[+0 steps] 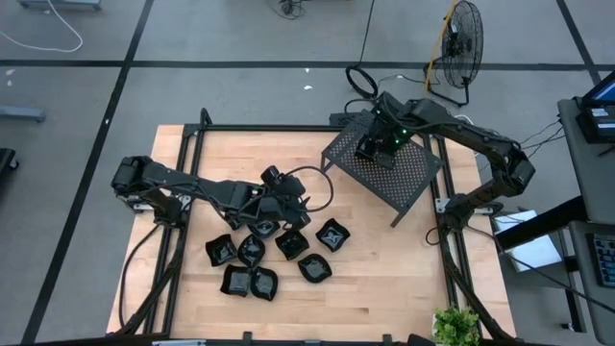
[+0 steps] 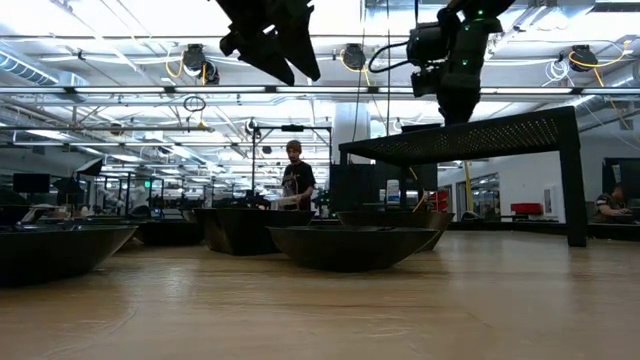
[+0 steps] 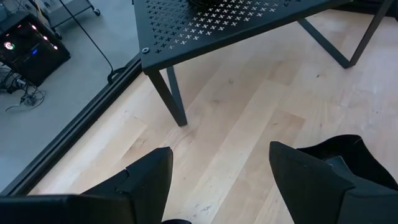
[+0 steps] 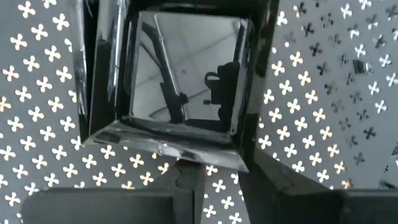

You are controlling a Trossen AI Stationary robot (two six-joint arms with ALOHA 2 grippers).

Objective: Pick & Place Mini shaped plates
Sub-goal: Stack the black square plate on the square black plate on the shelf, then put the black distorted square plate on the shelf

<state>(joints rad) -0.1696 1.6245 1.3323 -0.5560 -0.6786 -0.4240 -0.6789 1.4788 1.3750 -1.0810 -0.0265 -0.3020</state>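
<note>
No legible writing appears. The right gripper (image 1: 372, 149), over the black perforated metal rack (image 1: 408, 178), is empty beside a glossy black square mini plate (image 4: 186, 81). Similar glossy black mini shaped plates (image 1: 274, 255) cluster on the wooden table (image 1: 384, 279) beneath the left gripper (image 3: 217, 180), fingers apart.

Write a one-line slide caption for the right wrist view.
Right gripper empty beside a glossy square mini plate on the perforated rack.
</note>
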